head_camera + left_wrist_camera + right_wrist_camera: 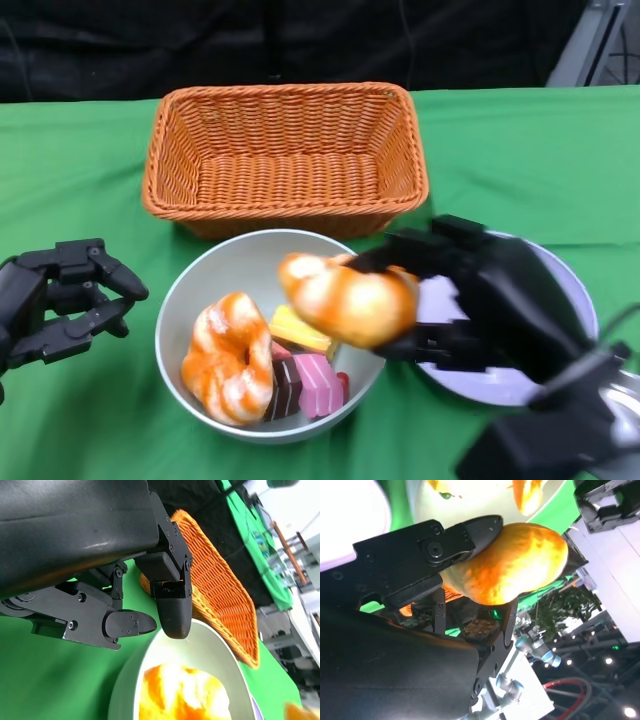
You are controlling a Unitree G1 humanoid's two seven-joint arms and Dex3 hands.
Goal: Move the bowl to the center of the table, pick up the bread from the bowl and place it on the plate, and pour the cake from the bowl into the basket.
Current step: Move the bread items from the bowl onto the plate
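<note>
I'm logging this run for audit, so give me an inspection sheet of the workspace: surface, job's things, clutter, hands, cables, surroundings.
Surface: green cloth over the table.
Job's things: grey bowl near the middle holds a glazed ring bread and cake pieces; empty basket behind it; plate right of the bowl, bare where visible; a bread roll lifted over the bowl's right rim.
Clutter: nothing seen.
Hands: right hand grips the bread roll; left hand empty, fingers apart, left of the bowl.
Cables: nothing seen on the table.
Surroundings: black backdrop behind; right wrist view shows a lit room, blurred.
</note>
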